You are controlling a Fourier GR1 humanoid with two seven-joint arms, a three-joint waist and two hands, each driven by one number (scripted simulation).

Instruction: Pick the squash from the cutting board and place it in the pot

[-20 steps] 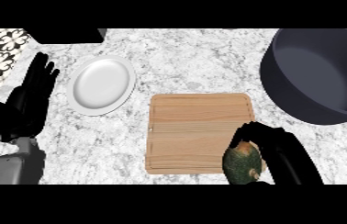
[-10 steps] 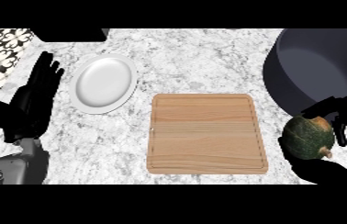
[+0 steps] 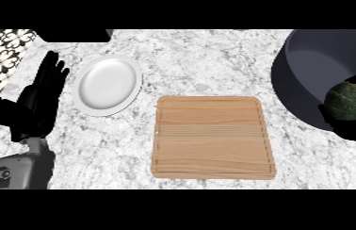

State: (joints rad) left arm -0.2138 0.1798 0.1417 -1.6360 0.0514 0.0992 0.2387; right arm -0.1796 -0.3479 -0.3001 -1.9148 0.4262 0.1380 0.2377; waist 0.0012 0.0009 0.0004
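Observation:
The dark green squash (image 3: 342, 100) shows at the far right edge, held over the near rim of the large dark pot (image 3: 306, 66). My right hand (image 3: 343, 128) is curled round the squash from below and is mostly cut off by the right edge. The wooden cutting board (image 3: 212, 137) lies bare in the middle of the counter. My left hand (image 3: 38, 99) rests open at the left edge, fingers pointing up.
A white plate (image 3: 108, 85) lies left of the board, next to my left hand. A patterned panel (image 3: 14, 43) and a dark object (image 3: 73, 34) sit at the back left. Speckled stone counter (image 3: 208, 64) runs between plate, board and pot.
My right hand has carried the squash off the board's right corner, further right and away from me, to the pot's near rim. The left hand has stayed in place.

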